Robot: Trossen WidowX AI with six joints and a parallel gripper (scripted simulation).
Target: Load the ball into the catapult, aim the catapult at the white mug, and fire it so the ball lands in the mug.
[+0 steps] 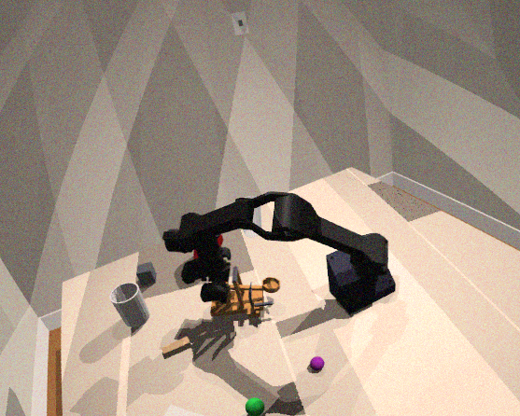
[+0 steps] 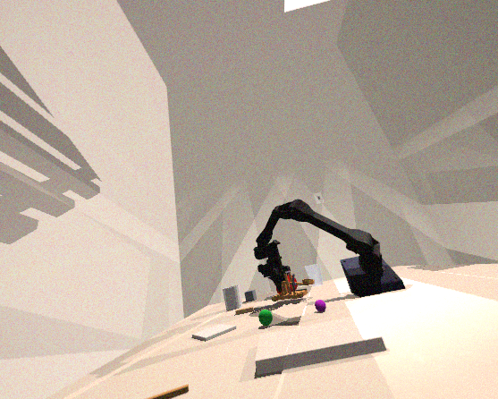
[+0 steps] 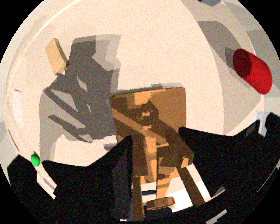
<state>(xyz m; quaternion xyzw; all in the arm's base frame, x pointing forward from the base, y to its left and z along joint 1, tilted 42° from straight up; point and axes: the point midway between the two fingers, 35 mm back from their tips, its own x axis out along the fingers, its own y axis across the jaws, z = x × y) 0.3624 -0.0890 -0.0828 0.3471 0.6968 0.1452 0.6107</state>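
My gripper (image 1: pixel 220 281) (image 2: pixel 282 287) (image 3: pixel 156 136) is shut on the orange-brown wooden catapult (image 1: pixel 246 296) (image 2: pixel 291 295) (image 3: pixel 163 102). The catapult hangs a little above the table, its shadow set apart from it. Its cup (image 1: pixel 271 284) (image 2: pixel 308 282) (image 3: pixel 160 202) points toward the robot base and shows no ball. A green ball (image 1: pixel 255 406) (image 2: pixel 265 318) (image 3: pixel 35 160) and a smaller purple ball (image 1: pixel 316 363) (image 2: pixel 320 306) lie on the table. A pale grey open cylinder (image 1: pixel 133 310) (image 2: pixel 232 298) stands left of the catapult. A whiter upright object (image 2: pixel 313 274) is partly hidden behind; I cannot tell which is the mug.
A red cylinder (image 1: pixel 219 241) (image 3: pixel 261 72) stands behind the gripper. A small grey block (image 1: pixel 146 274) (image 2: pixel 250 295) is beside the pale cylinder. A wooden block (image 1: pixel 175 348) (image 2: pixel 244 310) (image 3: pixel 54 56) lies in front. A thin white slab (image 2: pixel 213 332) and a larger slab (image 2: pixel 320 355) lie nearer the exterior camera.
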